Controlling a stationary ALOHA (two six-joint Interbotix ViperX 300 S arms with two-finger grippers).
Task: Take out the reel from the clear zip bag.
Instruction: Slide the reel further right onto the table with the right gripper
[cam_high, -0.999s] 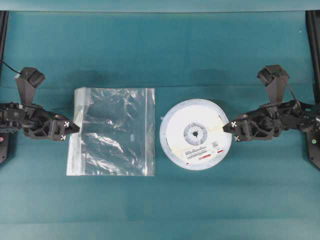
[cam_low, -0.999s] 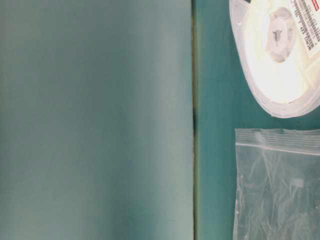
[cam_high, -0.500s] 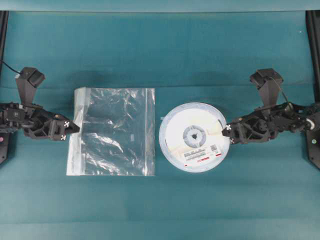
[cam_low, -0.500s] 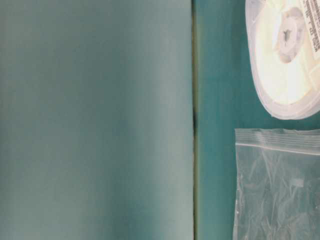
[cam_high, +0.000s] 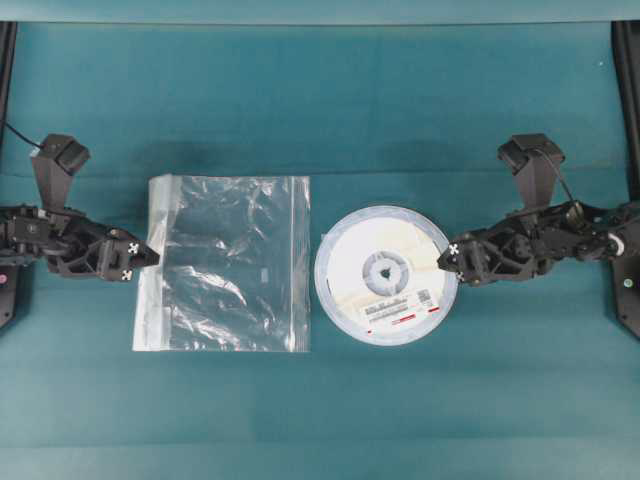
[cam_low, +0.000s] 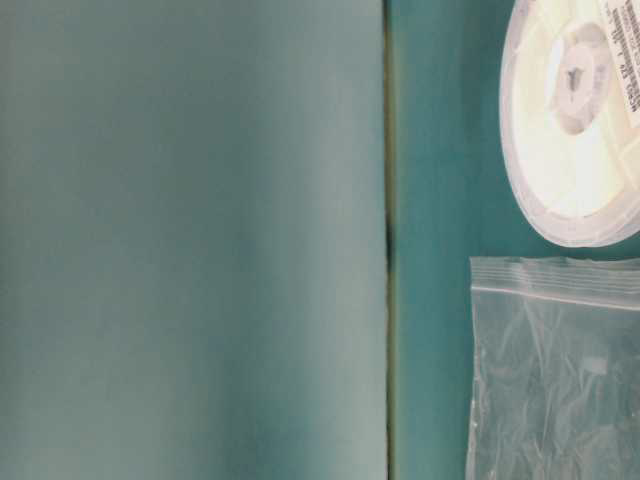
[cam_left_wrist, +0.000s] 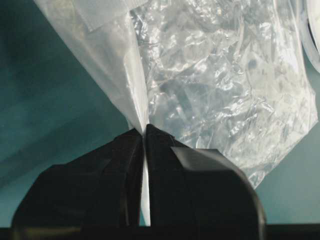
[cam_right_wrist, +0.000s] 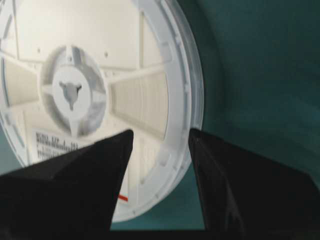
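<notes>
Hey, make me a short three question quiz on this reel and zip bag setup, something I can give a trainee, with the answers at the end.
1. True or false: the reel lies inside the clear zip bag.
2. Which tool pinches an edge of the bag? A) left tool B) right tool C) neither
3. Fill in: the right tool's jaws stand ____ around the reel's rim.

Key
1. False. The reel lies on the table beside the bag, apart from it.
2. A. The left tool is shut on the bag's edge, as the left wrist view shows.
3. Open. In the right wrist view, the rim sits in the gap between the spread jaws.
</notes>
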